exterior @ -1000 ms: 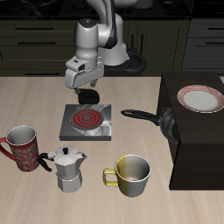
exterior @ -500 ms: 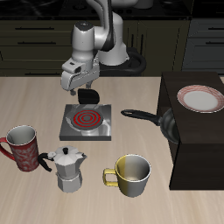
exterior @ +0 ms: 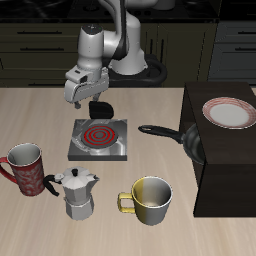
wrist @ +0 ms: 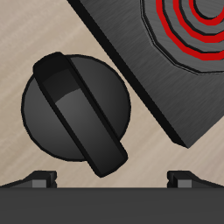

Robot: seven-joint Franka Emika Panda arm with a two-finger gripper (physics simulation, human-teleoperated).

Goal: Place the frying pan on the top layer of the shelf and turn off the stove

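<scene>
moved sideways to my right | gripper (exterior: pixel 84 96) looks open, holding nothing | pan (exterior: pixel 188 140) leans beside the shelf (exterior: pixel 232 170) (not on top) | next: line fingers over knob (wrist: pixel 77 108), close, twist

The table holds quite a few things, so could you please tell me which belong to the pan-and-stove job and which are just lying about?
Part of the job:
- frying pan, leaning against the shelf, not on top
- shelf
- stove, coil glowing red
- knob
- gripper, above the knob

Lying about:
- plate on the shelf
- red mug
- moka pot
- yellow mug
</scene>
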